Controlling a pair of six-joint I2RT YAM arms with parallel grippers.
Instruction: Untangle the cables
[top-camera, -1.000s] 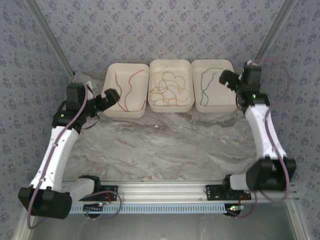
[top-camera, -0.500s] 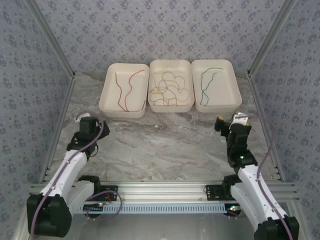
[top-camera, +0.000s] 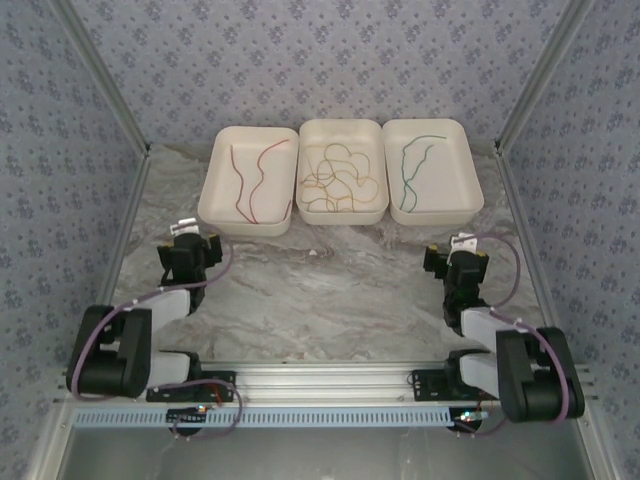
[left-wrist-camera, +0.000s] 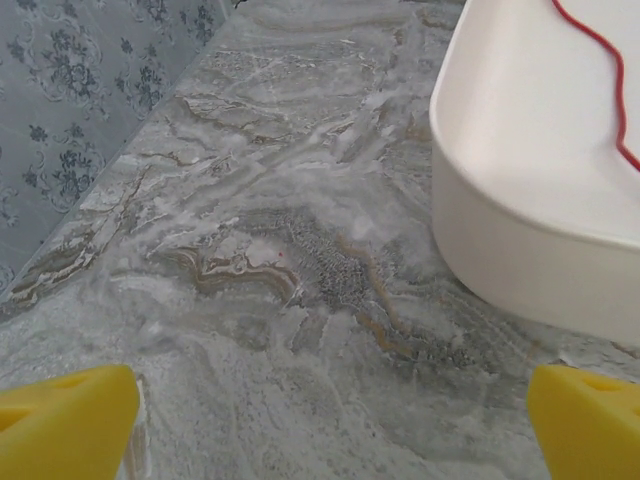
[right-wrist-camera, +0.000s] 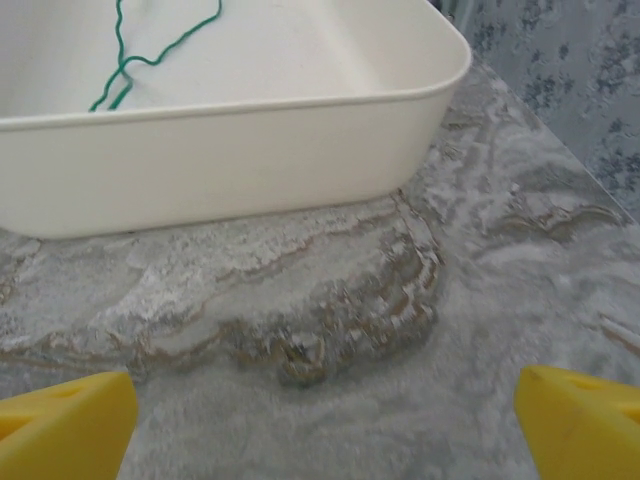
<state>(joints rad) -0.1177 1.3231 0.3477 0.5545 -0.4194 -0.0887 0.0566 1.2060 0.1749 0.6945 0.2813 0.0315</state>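
Note:
Three white trays stand in a row at the back of the table. Red cables (top-camera: 250, 180) lie in the left tray (top-camera: 212, 205), a tangle of yellow-orange cables (top-camera: 340, 182) fills the middle tray (top-camera: 341, 216), and green cables (top-camera: 410, 170) lie in the right tray (top-camera: 470, 195). My left gripper (top-camera: 190, 246) hovers low over the marble just in front of the left tray, open and empty. My right gripper (top-camera: 452, 258) is open and empty in front of the right tray. In the left wrist view, the left gripper (left-wrist-camera: 330, 425) faces the tray wall (left-wrist-camera: 520, 230) and a red cable (left-wrist-camera: 600, 60). In the right wrist view, the right gripper (right-wrist-camera: 325, 420) faces the tray (right-wrist-camera: 230, 160) holding a green cable (right-wrist-camera: 150, 55).
The marble tabletop (top-camera: 330, 280) is bounded by patterned walls (top-camera: 60, 180) and slanted aluminium posts (top-camera: 530, 85) on both sides. A metal rail (top-camera: 320, 385) with the arm bases runs along the near edge.
Both arms have drawn back from over the outer trays and folded down toward the near edge. Both grippers stay open and empty.

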